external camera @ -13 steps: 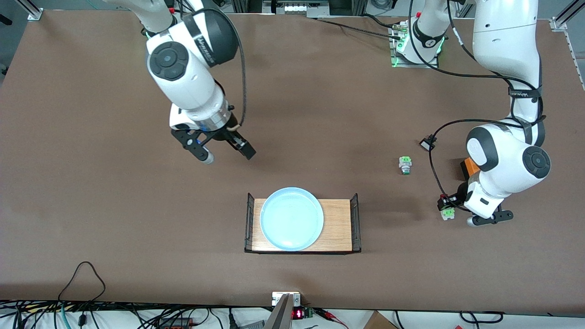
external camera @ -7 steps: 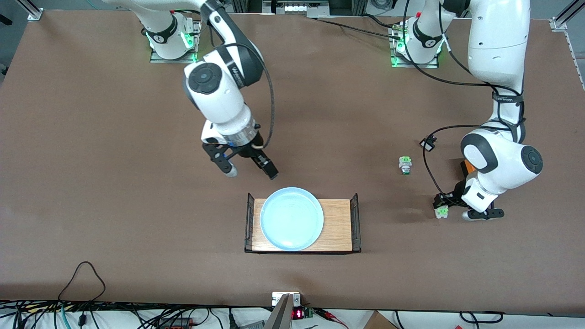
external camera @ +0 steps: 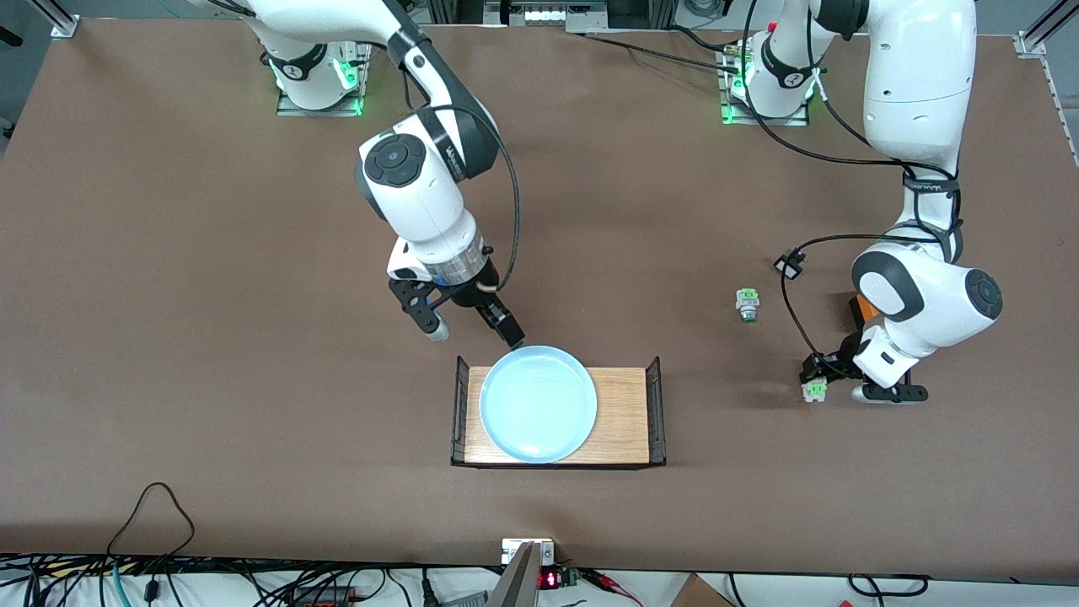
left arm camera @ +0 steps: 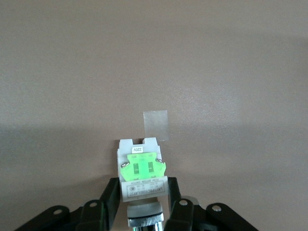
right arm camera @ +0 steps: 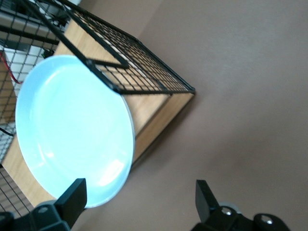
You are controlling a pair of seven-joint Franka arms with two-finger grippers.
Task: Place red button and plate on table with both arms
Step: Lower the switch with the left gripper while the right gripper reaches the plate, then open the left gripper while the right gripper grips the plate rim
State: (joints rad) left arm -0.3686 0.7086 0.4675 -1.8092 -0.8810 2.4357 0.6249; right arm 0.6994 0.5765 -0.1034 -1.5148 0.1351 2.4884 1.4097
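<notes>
Right gripper [external camera: 472,324] has swung in, fingers spread astride the plate [external camera: 538,403] rim; left gripper [external camera: 830,379] clamps the button [external camera: 815,390] above the tabletop [external camera: 169,337].

Readable markings, this moment

You can make out little: the red button [left arm camera: 142,174] carries a small white tag reading roughly "A0ZZ", with finer print below too small to read; lettering on both arm bands is illegible.
</notes>
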